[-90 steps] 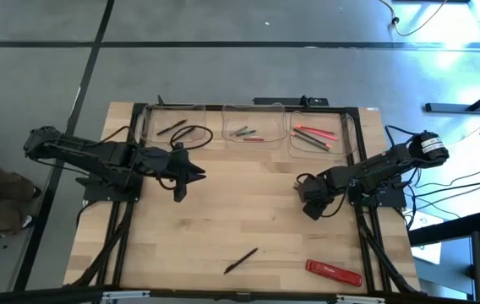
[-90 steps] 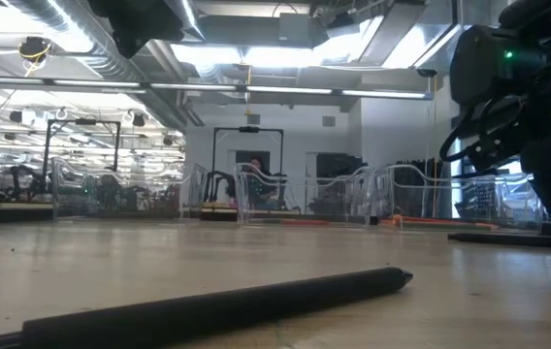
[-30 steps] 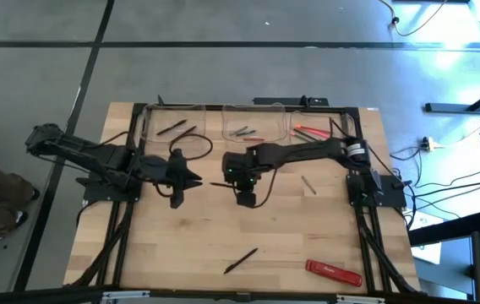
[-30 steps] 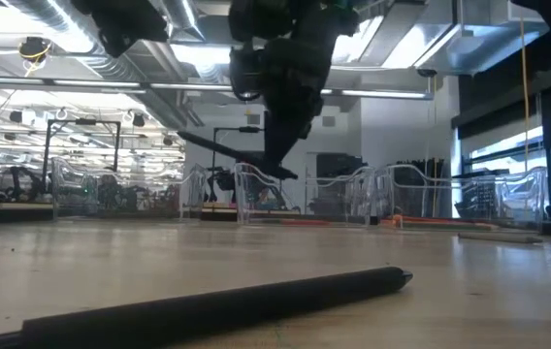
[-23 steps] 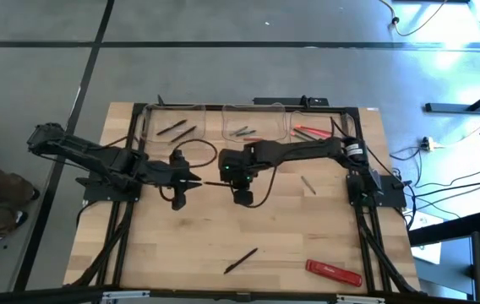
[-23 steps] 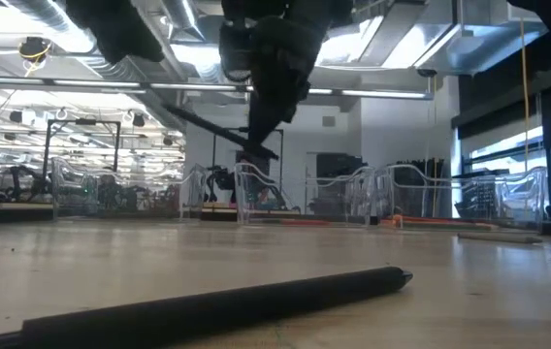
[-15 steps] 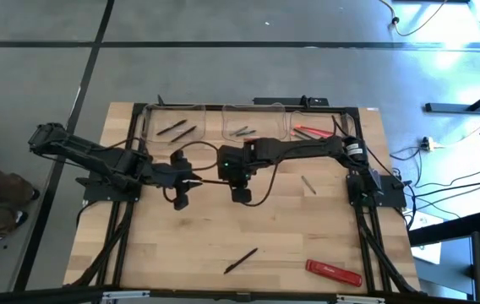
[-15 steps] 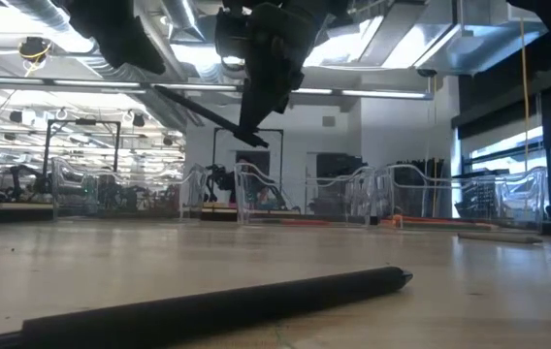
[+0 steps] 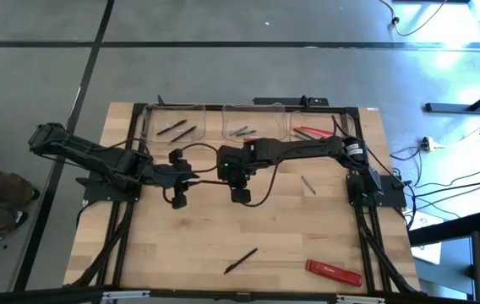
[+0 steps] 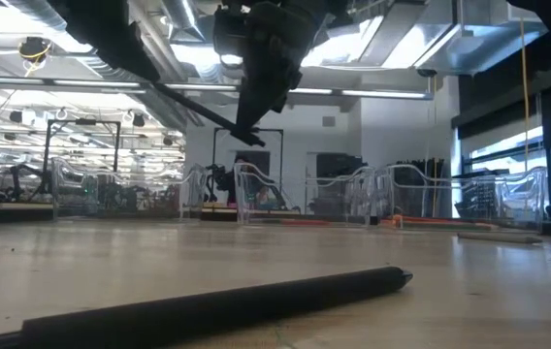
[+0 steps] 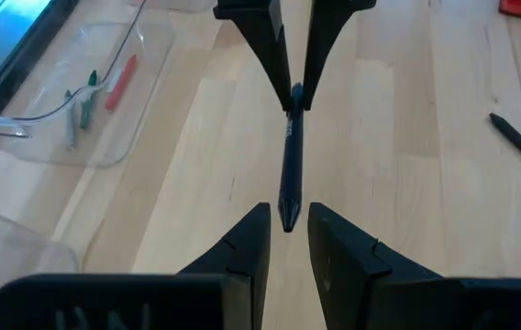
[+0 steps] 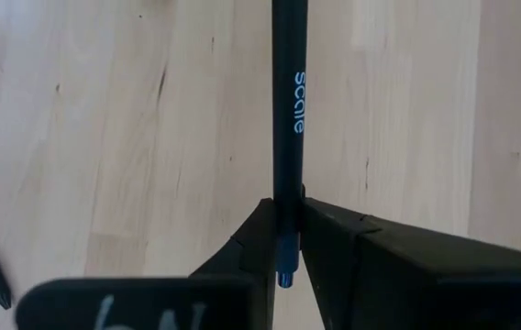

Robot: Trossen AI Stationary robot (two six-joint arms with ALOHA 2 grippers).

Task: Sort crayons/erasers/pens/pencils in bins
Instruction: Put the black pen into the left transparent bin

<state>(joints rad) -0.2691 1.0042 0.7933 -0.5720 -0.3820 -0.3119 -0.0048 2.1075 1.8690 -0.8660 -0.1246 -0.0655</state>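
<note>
My right gripper (image 12: pixel 283 206) is shut on a black pen (image 12: pixel 288 101) printed "scale", held high over the table's middle (image 9: pixel 208 178). In the low view the pen (image 10: pixel 203 111) slants in the air. My left gripper (image 11: pixel 286 220) is open and faces the right gripper. Its two fingers stand on either side of the pen's free tip (image 11: pixel 287 218) without plainly touching it. Three clear bins stand along the far edge: the left bin (image 9: pixel 149 127) with black pens, the middle bin (image 9: pixel 255 110), and the right bin (image 9: pixel 341 127). My right gripper pinches the pen between its two fingers near the button end (image 12: pixel 285 188). The fingers point toward the table's left and lie along the pen, which sticks out forward past their tips. The pen is lifted clear of the table and slightly tilted.
Another black pen (image 9: pixel 241 260) lies near the front edge and shows close up in the low view (image 10: pixel 217 305). A flat red bar (image 9: pixel 334 272) lies at the front right. A short thin stick (image 9: pixel 308 184) lies right of centre.
My right gripper has carried the pen toward the table's left and a little upward, toward my left gripper. The pen's free tip now lies between the left gripper's fingers.
</note>
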